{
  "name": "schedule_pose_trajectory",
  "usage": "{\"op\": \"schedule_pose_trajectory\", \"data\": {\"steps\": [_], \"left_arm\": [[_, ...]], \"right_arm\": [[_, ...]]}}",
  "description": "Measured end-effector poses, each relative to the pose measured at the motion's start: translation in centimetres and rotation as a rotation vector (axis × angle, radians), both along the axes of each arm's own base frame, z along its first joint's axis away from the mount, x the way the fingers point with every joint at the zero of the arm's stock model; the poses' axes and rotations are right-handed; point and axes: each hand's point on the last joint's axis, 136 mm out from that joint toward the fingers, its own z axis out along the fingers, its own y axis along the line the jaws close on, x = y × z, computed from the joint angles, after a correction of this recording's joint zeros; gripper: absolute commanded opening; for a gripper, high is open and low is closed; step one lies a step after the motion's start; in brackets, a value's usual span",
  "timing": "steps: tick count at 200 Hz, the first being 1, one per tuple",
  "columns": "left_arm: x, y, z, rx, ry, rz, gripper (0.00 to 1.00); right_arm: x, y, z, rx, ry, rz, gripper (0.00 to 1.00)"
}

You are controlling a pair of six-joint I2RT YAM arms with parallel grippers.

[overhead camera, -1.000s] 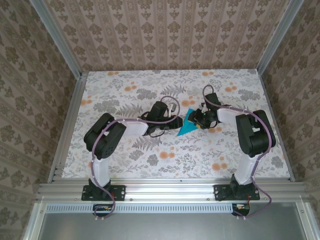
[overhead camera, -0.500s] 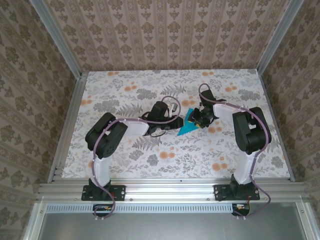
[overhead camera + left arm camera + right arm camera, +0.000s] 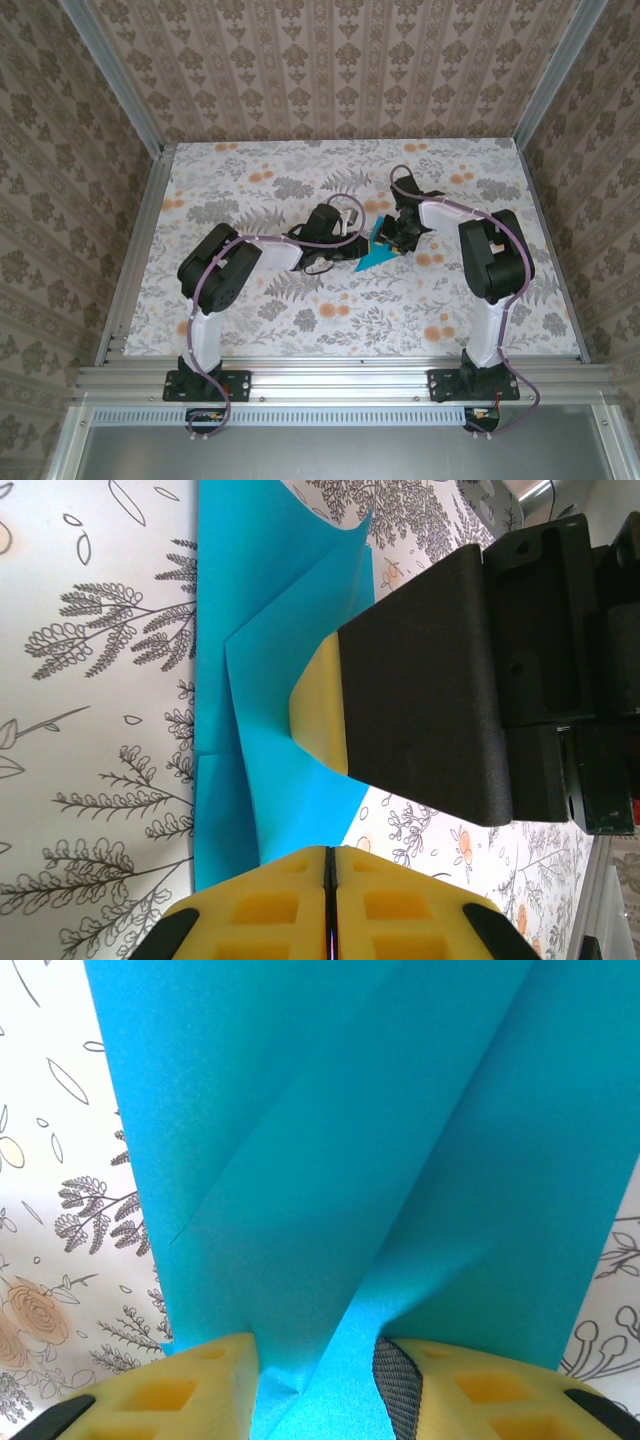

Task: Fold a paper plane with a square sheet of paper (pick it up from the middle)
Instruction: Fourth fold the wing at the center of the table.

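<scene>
The square sheet of paper [image 3: 373, 256] lies mid-table as a partly folded cyan shape with creases and a raised flap [image 3: 270, 660]. My left gripper [image 3: 352, 244] is at its left edge. In the left wrist view its yellow pads [image 3: 328, 872] are shut tight together at the paper's near edge, and I cannot tell whether paper is nipped between them. My right gripper [image 3: 393, 238] is down on the paper from the right, one yellow-tipped finger [image 3: 318, 712] pressing on it. In the right wrist view its jaws [image 3: 315, 1372] stand apart, with a raised ridge of the paper [image 3: 350, 1160] between them.
The floral tabletop [image 3: 300, 320] has free room in front and to both sides of the paper. Aluminium rails [image 3: 130, 260] and patterned walls bound the table on the left, right and back.
My left gripper's pads have closed together. The right arm has swung its elbow left and back, and its gripper has turned slightly in place over the paper.
</scene>
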Motion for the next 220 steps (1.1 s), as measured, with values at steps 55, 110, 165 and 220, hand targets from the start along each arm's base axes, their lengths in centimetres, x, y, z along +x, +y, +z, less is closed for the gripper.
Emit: {"op": "schedule_pose_trajectory", "data": {"steps": [55,110,165,220], "left_arm": [[0.0,0.0,0.1,-0.005,0.001,0.003,0.1],[-0.1,-0.1,0.1,-0.01,0.004,0.001,0.11],[-0.7,-0.5,0.0,-0.014,0.014,-0.021,0.11],[-1.4,-0.8,-1.4,0.006,0.041,-0.04,0.11]], "right_arm": [[0.0,0.1,-0.2,-0.019,0.023,0.004,0.45],[0.0,0.2,-0.4,-0.023,0.045,-0.011,0.5],[0.0,0.2,-0.5,-0.026,0.058,-0.018,0.5],[-0.1,0.3,-0.6,-0.038,0.069,-0.013,0.5]]}}
